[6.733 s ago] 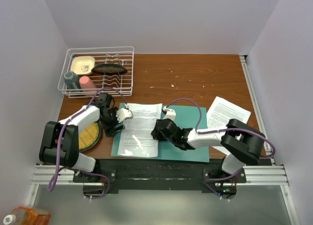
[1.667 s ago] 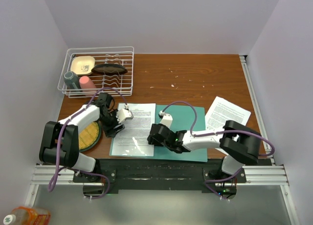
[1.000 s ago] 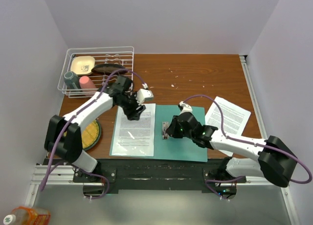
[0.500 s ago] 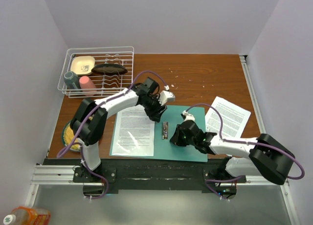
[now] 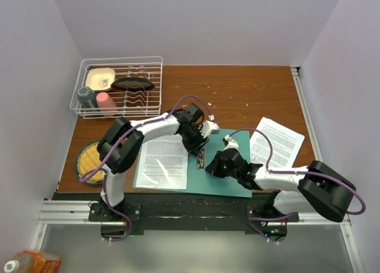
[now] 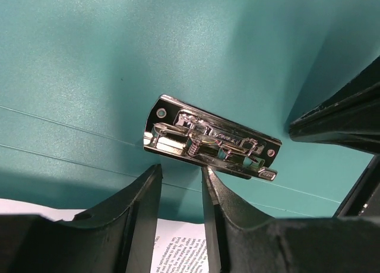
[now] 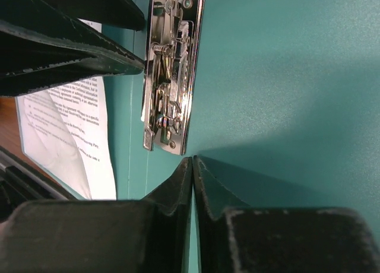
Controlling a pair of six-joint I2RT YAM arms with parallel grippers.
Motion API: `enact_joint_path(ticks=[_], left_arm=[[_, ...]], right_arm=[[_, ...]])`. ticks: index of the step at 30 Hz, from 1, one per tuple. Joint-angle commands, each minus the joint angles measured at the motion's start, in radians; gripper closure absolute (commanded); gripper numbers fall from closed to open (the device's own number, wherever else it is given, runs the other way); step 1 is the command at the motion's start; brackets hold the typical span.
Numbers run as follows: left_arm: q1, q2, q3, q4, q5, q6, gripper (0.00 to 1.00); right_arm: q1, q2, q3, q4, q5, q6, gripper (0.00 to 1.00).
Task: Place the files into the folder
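**Q:** Where are the folder and the files?

**A:** The teal folder [image 5: 199, 183] lies open and flat, with the metal clip [image 5: 201, 158] on its spine. One printed sheet [image 5: 163, 163] rests on the folder half left of the clip. A second sheet [image 5: 279, 145] lies on the table, well to the clip's right and off the folder.

**Q:** And your arms?

**A:** Both reach low toward the clip. My left gripper [image 5: 199, 147] is at the clip's far end, fingers slightly parted, holding nothing. My right gripper [image 5: 211, 166] sits just near-right of the clip, fingers pressed together, empty.

**Q:** How does the clip lie?

**A:** Its long axis follows the spine, far to near. I judge my right gripper marginally nearer to it.
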Motion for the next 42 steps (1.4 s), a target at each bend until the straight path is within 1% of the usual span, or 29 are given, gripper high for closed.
enact_joint_path(ticks=[1,2,3,10,11,13,17,19,20,22,23,24,27,31,35,42], left_arm=[[-0.016,0.055,0.027,0.013,-0.014,-0.031,0.62],[-0.016,0.067,0.041,0.015,-0.022,-0.031,0.62],[-0.016,0.075,0.049,0.016,-0.025,-0.032,0.62],[-0.013,0.110,0.098,0.025,-0.057,-0.040,0.67],[-0.010,0.113,0.102,0.022,-0.057,-0.038,0.69],[-0.010,0.108,0.099,0.013,-0.057,-0.031,0.70],[-0.002,0.056,0.057,0.016,-0.068,-0.028,0.70],[-0.002,0.036,0.043,0.013,-0.068,-0.035,0.67],[-0.001,0.014,0.030,0.012,-0.071,-0.038,0.61],[-0.002,-0.010,0.021,0.005,-0.071,-0.043,0.56],[0.001,-0.031,0.012,0.004,-0.071,-0.043,0.50],[0.002,-0.042,0.009,0.004,-0.071,-0.043,0.48],[0.004,-0.065,-0.010,-0.007,-0.057,-0.037,0.45],[0.005,-0.068,-0.045,0.004,-0.005,-0.031,0.47],[0.005,-0.054,-0.077,0.025,0.031,-0.026,0.51],[0.005,-0.054,-0.066,0.042,0.053,-0.024,0.57]], right_arm=[[0.000,0.036,-0.036,0.009,0.054,0.013,0.97],[0.000,0.047,-0.038,0.020,0.057,0.015,0.99],[0.000,0.082,-0.035,0.026,0.058,0.016,1.00],[-0.018,0.251,-0.010,0.105,0.048,0.023,1.00],[-0.035,0.265,-0.008,0.121,0.043,0.023,1.00],[-0.055,0.296,-0.011,0.127,0.034,0.018,1.00],[-0.107,0.288,-0.018,0.129,0.028,-0.003,1.00],[-0.114,0.279,-0.010,0.112,0.034,-0.016,1.00],[-0.121,0.268,-0.007,0.104,0.034,-0.020,1.00],[-0.123,0.257,0.005,0.087,0.038,-0.031,1.00],[-0.124,0.248,0.008,0.073,0.038,-0.034,1.00],[-0.126,0.242,0.011,0.064,0.044,-0.039,1.00],[-0.132,0.225,0.022,0.034,0.057,-0.054,1.00],[-0.149,0.230,0.033,0.017,0.058,-0.077,1.00],[-0.157,0.253,0.051,0.010,0.049,-0.085,1.00],[-0.157,0.228,0.080,-0.002,0.025,-0.082,1.00]])
